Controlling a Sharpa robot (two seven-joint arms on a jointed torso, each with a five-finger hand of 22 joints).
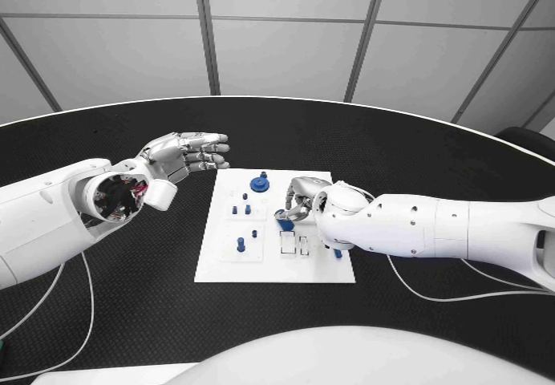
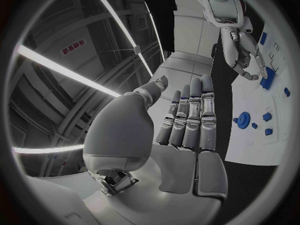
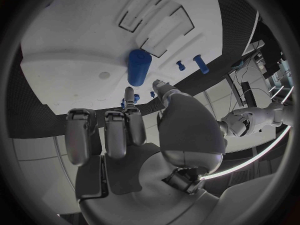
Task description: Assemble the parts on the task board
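The white task board (image 1: 220,261) lies mid-table. My right hand (image 1: 305,195) hangs over the board's middle, just above a blue cylinder (image 1: 285,223) that lies on its side on it. In the right wrist view the thumb and a fingertip (image 3: 129,94) flank one end of the cylinder (image 3: 139,66); I cannot tell whether they touch it. A blue round knob (image 1: 261,184) stands at the board's far edge, and small blue pegs (image 1: 241,243) stand on its left half. My left hand (image 1: 185,156) is raised left of the board, its fingers (image 2: 190,117) straight and together, holding nothing.
Rectangular recesses (image 1: 295,244) are cut into the board near the right wrist. Thin white cables trail over the black table at the right (image 1: 439,295) and left (image 1: 72,305). The table's curved far rim (image 1: 277,98) runs behind the board.
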